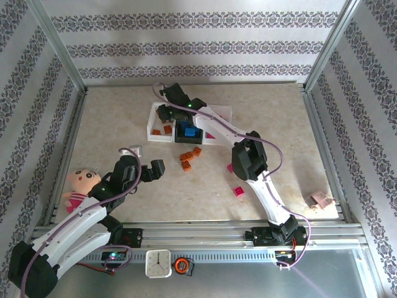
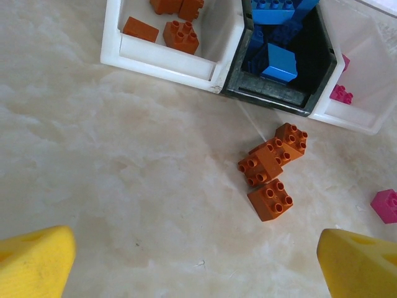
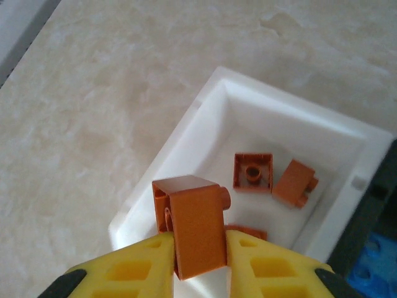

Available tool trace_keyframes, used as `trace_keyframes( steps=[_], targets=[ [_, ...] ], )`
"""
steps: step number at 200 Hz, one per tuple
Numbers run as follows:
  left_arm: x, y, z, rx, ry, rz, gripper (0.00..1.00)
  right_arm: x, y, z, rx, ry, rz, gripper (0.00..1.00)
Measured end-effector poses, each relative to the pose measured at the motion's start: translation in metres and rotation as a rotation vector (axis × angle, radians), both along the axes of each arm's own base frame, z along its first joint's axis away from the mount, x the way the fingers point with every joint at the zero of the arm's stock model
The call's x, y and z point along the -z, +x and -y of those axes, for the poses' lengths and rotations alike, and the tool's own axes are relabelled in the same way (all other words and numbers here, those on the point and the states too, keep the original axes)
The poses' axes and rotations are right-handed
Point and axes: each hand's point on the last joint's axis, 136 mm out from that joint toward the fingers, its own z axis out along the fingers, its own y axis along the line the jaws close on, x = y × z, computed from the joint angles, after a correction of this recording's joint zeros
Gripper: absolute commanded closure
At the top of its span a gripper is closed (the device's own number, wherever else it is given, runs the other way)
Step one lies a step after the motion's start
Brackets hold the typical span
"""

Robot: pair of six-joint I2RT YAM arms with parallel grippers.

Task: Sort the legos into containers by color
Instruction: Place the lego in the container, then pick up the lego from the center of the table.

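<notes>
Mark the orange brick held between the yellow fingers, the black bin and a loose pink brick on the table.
held orange brick (image 3: 197, 230), right wrist view, its flat side face.
black bin (image 2: 267, 98), left wrist view, its near wall.
loose pink brick (image 2: 386, 206), left wrist view, its top face.

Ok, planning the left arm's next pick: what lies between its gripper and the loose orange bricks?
Bare tabletop: in the left wrist view, the stretch from the open left gripper to the loose orange bricks holds no other thing.
</notes>
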Motion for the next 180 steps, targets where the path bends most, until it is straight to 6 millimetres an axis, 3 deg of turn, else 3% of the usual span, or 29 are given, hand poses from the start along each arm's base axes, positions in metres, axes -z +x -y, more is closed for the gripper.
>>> trace_keyframes(
  steps=[26, 57, 76, 112, 137, 156, 180],
  targets=[
    [0.003, -0.003, -0.003, -0.004, 0.008, -0.015, 0.00, 0.014, 0.014, -0.001, 0.025, 0.000, -0.020, 0.47],
    [0.004, -0.004, -0.004, -0.005, 0.012, -0.022, 0.00, 0.015, 0.013, 0.006, 0.036, -0.016, -0.038, 0.44],
    [0.004, -0.004, -0.004, -0.004, 0.011, -0.021, 0.00, 0.012, -0.001, 0.017, 0.037, -0.034, -0.054, 0.42],
    [0.006, -0.004, -0.002, 0.001, 0.011, -0.028, 0.00, -0.019, -0.052, 0.051, 0.021, -0.051, -0.055, 0.34],
    [0.009, -0.004, -0.003, 0.000, 0.018, -0.039, 0.00, -0.033, -0.102, 0.072, -0.013, -0.064, -0.041, 0.30],
    [0.007, -0.003, -0.006, -0.014, 0.018, -0.028, 0.00, -0.015, -0.139, 0.086, -0.039, -0.105, -0.074, 0.29],
    [-0.001, -0.002, -0.010, -0.031, 0.011, 0.003, 0.00, 0.037, -0.181, 0.103, -0.075, -0.207, -0.169, 0.27]
  ],
)
